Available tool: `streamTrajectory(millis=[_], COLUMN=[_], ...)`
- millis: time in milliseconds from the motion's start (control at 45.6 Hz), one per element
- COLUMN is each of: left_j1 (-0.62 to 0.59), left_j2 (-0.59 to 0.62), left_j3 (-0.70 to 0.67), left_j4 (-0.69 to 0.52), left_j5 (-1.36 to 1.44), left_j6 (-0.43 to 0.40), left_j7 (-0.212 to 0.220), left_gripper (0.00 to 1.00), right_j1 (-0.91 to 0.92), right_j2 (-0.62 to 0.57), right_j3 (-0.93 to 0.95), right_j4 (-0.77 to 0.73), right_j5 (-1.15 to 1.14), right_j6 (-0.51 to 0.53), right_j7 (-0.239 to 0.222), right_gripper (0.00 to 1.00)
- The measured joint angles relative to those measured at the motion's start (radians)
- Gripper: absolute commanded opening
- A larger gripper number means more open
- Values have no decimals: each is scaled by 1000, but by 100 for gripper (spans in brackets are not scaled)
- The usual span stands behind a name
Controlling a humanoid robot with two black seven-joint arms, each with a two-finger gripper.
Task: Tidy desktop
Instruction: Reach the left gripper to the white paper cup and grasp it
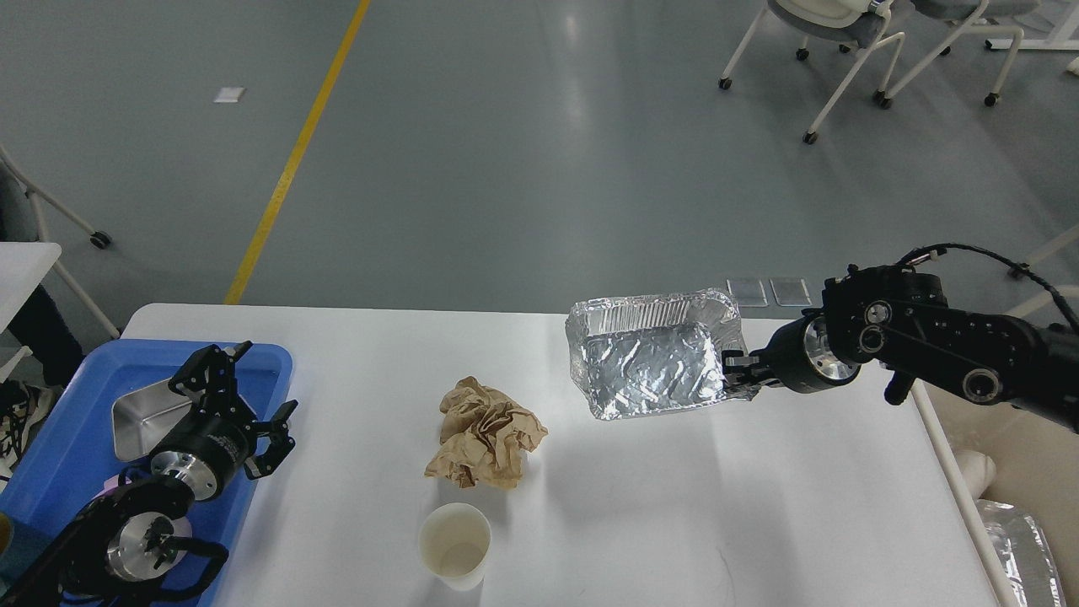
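A: Where does the crumpled brown paper lie?

B: Near the middle of the white table, resting flat on it. Everything else I place from that paper.

A: What sits closest to it?

B: A white paper cup, upright and open at the top, just in front of the paper toward the near edge, apart from it.

A: And the foil tray?

B: To the right of the paper and farther back, tilted so its shiny inside faces the camera. It looks lifted off the table, with a shadow below it.

A: Who has it?

B: The right hand, its fingers clamped on the tray's right rim.

A: The left hand?

B: Left of the paper, over a blue tray that sits at the table's left edge. Its fingers stand apart and grip nothing. A metal dish lies in that blue tray, just behind the hand.

A: Anything beyond the table?

B: Grey floor with a yellow line, far behind the paper, and chairs with castors far back to the right.
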Motion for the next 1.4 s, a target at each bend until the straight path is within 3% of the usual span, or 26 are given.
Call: streamTrajectory(millis=[175, 263, 416, 570, 833, 1118, 1403], left_j1=[-118, -163, -174, -174, -168, -175, -224], left_j2=[142, 263, 491, 749, 978, 1101, 1042], left_j3=[223, 309, 379, 485, 633, 637, 627], left_j4=[-27, -108, -289, -390, -443, -528, -529], left_j5=[12, 47, 128, 172, 306, 317, 343], left_j6=[56, 59, 60, 41, 21, -55, -120], left_j7=[0, 0, 6, 8, 3, -5, -3], left_gripper=[97, 97, 97, 97, 97, 97, 97], right_j1=[4, 4, -1, -7, -10, -5, -5], right_j2=[25, 29, 30, 42, 46, 47, 48], right_j3=[-3, -4, -4, -5, -12, -13, -12], right_j4=[-20, -23, -30, -41, -46, -50, -49], right_j5=[0, -1, -4, -4, -3, -3, -2], right_j6=[-1, -5, -8, -9, -12, -12, -12], right_j7=[-1, -1, -1, -1, 0, 0, 0], right_gripper=[0, 0, 0, 0, 0, 0, 0])
